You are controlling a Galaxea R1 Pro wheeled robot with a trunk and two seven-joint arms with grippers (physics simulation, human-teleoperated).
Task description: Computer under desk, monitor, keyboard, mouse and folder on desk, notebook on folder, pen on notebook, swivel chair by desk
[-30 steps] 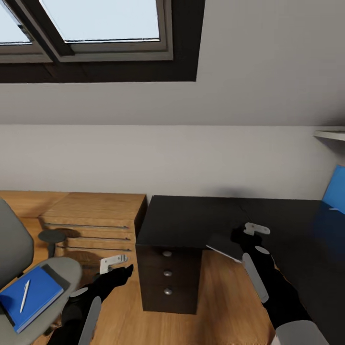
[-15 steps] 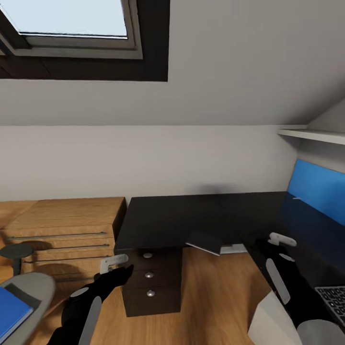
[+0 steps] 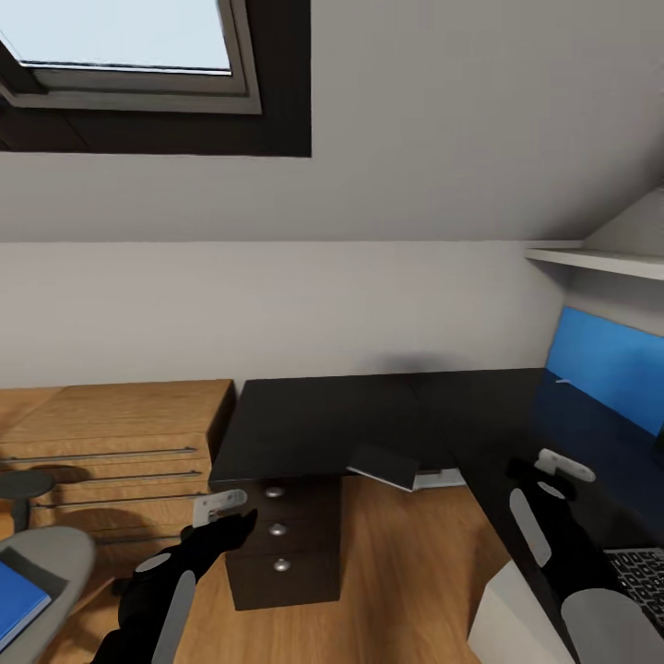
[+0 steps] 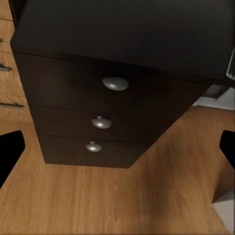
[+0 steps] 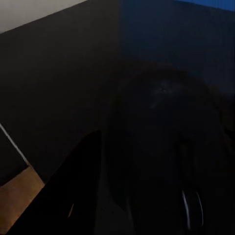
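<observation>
Operator: Report status, nearest items first.

Technician: The swivel chair [image 3: 51,558] sits at the lower left of the head view. The folder [image 3: 13,604] lies on its seat, so that transfer is not done. The left tool [image 3: 226,516] hangs over the floor in front of the black drawer unit [image 3: 304,424]. Its fingers are spread wide with nothing between them.

Operator: And the right side?

Technician: The keyboard [image 3: 643,572] lies on the desk [image 3: 498,415]; judge that placement done or nearly so. The right tool [image 3: 553,470] is over the desk, just beyond the keyboard. The right wrist view is too dark to tell its state. A rounded dark shape lies between its fingers there, possibly the mouse, unconfirmed.

Operator: Farther back?

Technician: The blue panel [image 3: 604,369] runs along the desk's right edge. The skylight [image 3: 120,46] is above.

Operator: Remaining work?

Technician: Folder to desk, notebook and pen stacked on it, chair positioned. Monitor and computer positions need checking.
</observation>
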